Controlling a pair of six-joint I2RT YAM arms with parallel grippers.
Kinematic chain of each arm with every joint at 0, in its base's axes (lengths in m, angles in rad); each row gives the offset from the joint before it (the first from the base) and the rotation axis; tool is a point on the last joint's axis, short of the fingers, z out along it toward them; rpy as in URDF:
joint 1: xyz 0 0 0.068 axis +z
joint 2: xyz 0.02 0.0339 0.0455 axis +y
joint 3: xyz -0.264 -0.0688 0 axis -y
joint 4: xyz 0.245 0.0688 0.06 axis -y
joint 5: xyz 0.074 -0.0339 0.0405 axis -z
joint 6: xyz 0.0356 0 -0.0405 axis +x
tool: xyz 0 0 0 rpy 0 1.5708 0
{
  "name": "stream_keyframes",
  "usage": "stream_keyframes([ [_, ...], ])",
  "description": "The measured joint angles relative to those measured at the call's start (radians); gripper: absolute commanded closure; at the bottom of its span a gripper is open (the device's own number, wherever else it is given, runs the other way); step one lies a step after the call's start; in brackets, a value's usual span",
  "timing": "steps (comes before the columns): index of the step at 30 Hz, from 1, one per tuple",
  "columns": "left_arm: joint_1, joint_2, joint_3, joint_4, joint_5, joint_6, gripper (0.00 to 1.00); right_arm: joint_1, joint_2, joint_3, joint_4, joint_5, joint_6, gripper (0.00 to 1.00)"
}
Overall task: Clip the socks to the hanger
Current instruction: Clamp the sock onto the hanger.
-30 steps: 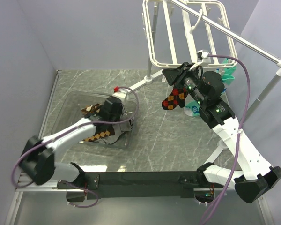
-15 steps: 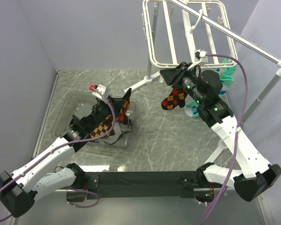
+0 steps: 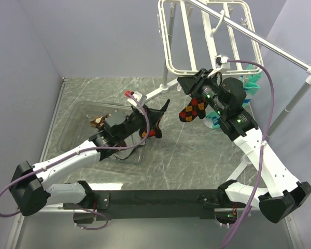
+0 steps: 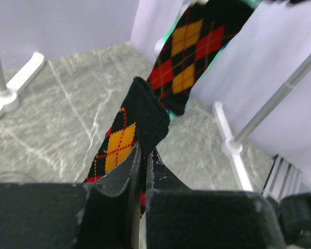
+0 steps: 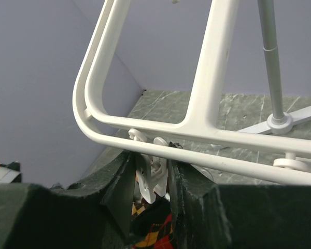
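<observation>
Currently the left gripper (image 4: 143,155) is clamped on an argyle sock (image 4: 129,132). The wrist view shows both fingers pressed together on the fabric, near one end.

- **Position:** the held sock is in the air, over the right edge of the clear bin (image 3: 75,116).
- **Long axis:** it runs from the fingers toward the far right, black free end leading. That end points at the hanger (image 3: 166,46).
- **Hanger from this hand:** the near rim lies far and right of the left gripper, higher up and well apart from it.
- **Right side:** the right gripper (image 5: 151,166) is at that rim, fingers closed on a clip (image 5: 145,189). A second argyle sock (image 3: 193,110) hangs just below, long axis roughly vertical.

The right arm is nearer the hanger, while the left carries the load.

Judgement: the next move depends on bringing the free end up and far-right to a rim clip beside the occupied one. I cannot tell which clip is free.
</observation>
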Motion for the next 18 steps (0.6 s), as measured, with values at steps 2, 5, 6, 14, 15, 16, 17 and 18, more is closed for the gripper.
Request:
stream_keyframes([
  [2,-0.036,0.025,0.034,0.013,-0.068,0.004,1.00,0.000,0.002,0.000,0.000,0.009,-0.007,1.00],
  [5,-0.107,0.069,0.100,0.020,-0.173,0.018,0.99,0.000,0.014,0.000,-0.001,0.021,-0.018,1.00],
  [6,-0.126,0.084,0.120,0.023,-0.203,0.022,0.99,0.000,0.021,0.000,-0.003,0.022,-0.023,1.00],
  [14,-0.178,0.158,0.174,0.026,-0.376,0.003,0.99,0.000,0.036,0.000,-0.016,0.035,-0.043,1.00],
  [15,-0.178,0.163,0.175,0.026,-0.383,-0.002,0.99,0.000,0.036,0.000,-0.016,0.036,-0.045,1.00],
  [16,-0.179,0.168,0.176,0.025,-0.394,-0.006,0.99,0.000,0.036,0.000,-0.017,0.037,-0.046,1.00],
  [17,-0.180,0.171,0.178,0.025,-0.400,-0.007,0.99,0.000,0.036,0.000,-0.017,0.039,-0.048,1.00],
  [18,-0.181,0.175,0.182,0.026,-0.406,-0.008,0.99,0.000,0.036,0.000,-0.017,0.039,-0.050,1.00],
])
